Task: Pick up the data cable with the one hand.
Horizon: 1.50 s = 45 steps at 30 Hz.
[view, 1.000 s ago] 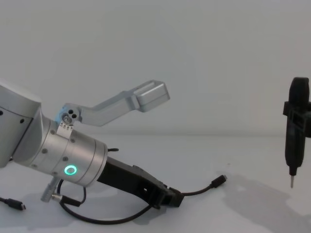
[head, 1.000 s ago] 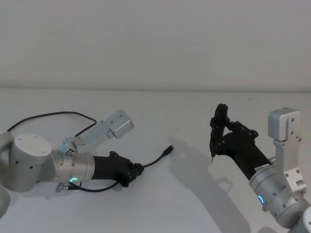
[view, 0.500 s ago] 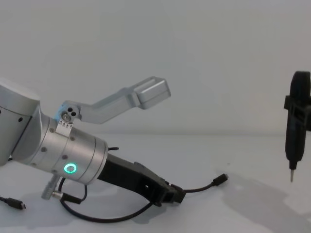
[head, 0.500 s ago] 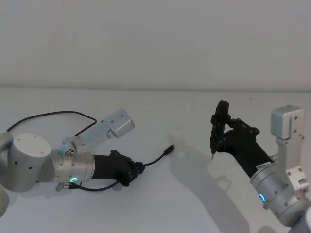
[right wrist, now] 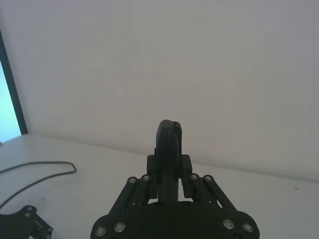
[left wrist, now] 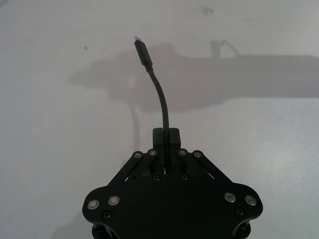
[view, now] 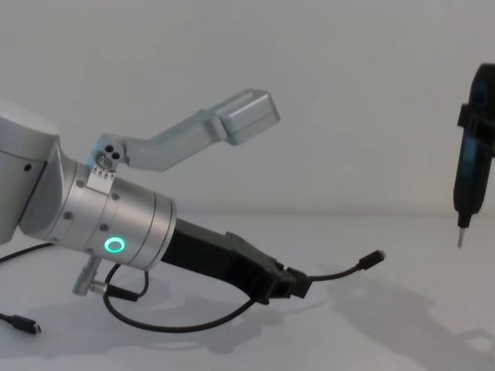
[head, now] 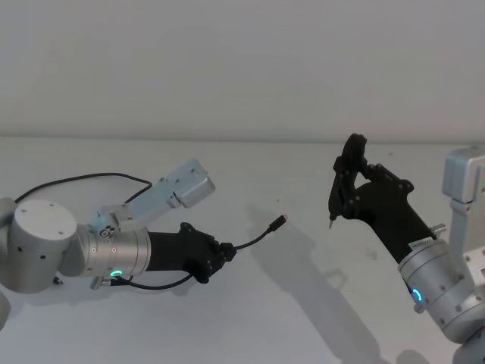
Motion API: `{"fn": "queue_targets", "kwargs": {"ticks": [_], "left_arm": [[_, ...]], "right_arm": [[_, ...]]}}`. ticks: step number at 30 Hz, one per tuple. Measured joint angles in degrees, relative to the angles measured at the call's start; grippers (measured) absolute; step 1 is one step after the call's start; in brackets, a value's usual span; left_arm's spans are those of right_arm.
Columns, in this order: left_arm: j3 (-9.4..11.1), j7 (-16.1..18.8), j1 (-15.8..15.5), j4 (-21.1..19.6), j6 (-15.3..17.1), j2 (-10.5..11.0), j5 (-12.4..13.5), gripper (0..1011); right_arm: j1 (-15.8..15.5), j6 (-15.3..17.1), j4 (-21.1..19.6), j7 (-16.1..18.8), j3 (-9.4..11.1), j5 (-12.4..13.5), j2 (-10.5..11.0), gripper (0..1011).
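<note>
The data cable [head: 254, 238] is a thin black cord, and my left gripper [head: 224, 252] is shut on it a short way behind its plug [head: 279, 221]. The plug end [view: 375, 257] sticks out past the gripper [view: 303, 284] and hangs above the table. In the left wrist view the cord [left wrist: 162, 102] rises from between the shut fingers [left wrist: 158, 135] to the plug [left wrist: 142, 50]. Behind the gripper the cord loops [view: 178, 322] under the arm. My right gripper [head: 355, 193] is shut on a black pen-shaped tool [head: 352, 148], held in the air to the right.
The cable's far part [head: 76, 182] trails over the white table [head: 250, 318] at the left, and its other plug [view: 23, 325] lies near the front left. The tool's metal tip [view: 460, 239] points down, well above the table. A plain wall stands behind.
My left gripper has risen and moved right with the cable, lifting the plug end off the table. The right arm has carried the pen-shaped tool up and a little right.
</note>
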Motion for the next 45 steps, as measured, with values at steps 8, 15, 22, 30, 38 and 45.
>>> {"fn": "queue_targets", "kwargs": {"ticks": [8, 15, 22, 30, 38, 45], "left_arm": [[-0.2, -0.3, 0.0, -1.4, -0.9, 0.3, -0.6, 65], [-0.2, -0.4, 0.0, -2.1, -1.3, 0.5, -0.9, 64], [-0.3, -0.4, 0.0, -2.5, -1.6, 0.6, -1.1, 64], [-0.3, -0.5, 0.1, -2.7, -1.7, 0.7, -1.2, 65], [-0.3, -0.5, 0.1, -2.8, -1.8, 0.7, -1.3, 65], [-0.3, -0.5, 0.1, -2.9, -1.8, 0.7, -1.3, 64]], "right_arm": [[-0.1, 0.5, -1.3, 1.0, 0.9, 2.0, -0.8, 274], [0.0, 1.6, -1.5, 1.9, 1.6, 4.4, -1.9, 275], [0.7, 2.6, -0.7, 2.8, 1.8, 6.5, -2.7, 275], [2.4, 3.1, 0.7, 3.7, 1.6, 8.1, -3.2, 275], [4.1, 3.0, 2.4, 4.4, 1.1, 8.6, -3.4, 274], [5.6, 2.8, 3.8, 4.8, 0.7, 8.6, -3.5, 274]]}}
